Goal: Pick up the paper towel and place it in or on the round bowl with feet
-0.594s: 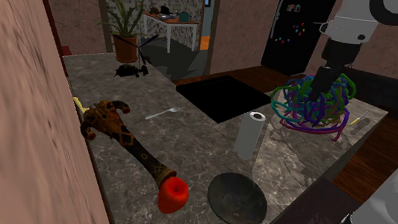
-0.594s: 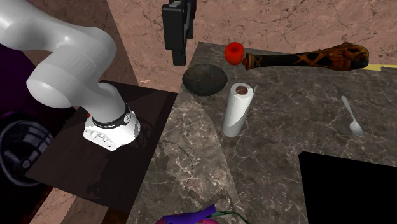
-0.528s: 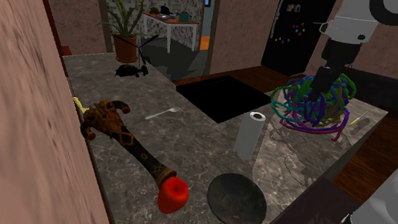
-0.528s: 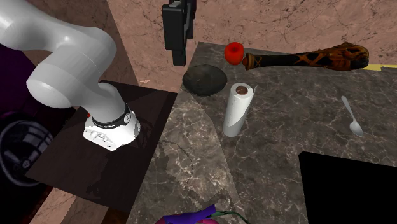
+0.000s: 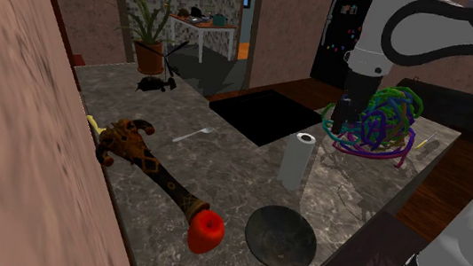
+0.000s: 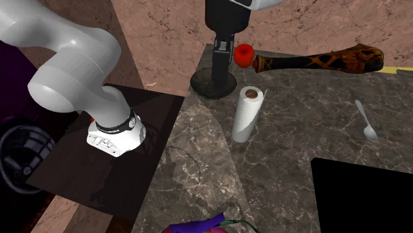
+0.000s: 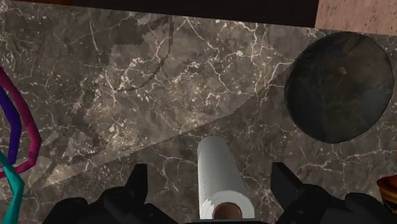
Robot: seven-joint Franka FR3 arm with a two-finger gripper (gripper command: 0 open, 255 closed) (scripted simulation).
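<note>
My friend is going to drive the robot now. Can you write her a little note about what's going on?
Gripper: the black two-finger gripper is open, higher than the white paper towel roll but off to one side of it, not touching it.
Things: the roll stands upright on the dark marble counter. The dark round bowl sits near the counter's edge, apart from the roll.
Done: the gripper is near the roll.
Left: line up over the roll, lower, grip, lift, carry to the bowl, let go.

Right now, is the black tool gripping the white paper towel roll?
No, the black tool is open, its fingers standing apart and clear of the white paper towel roll.
</note>
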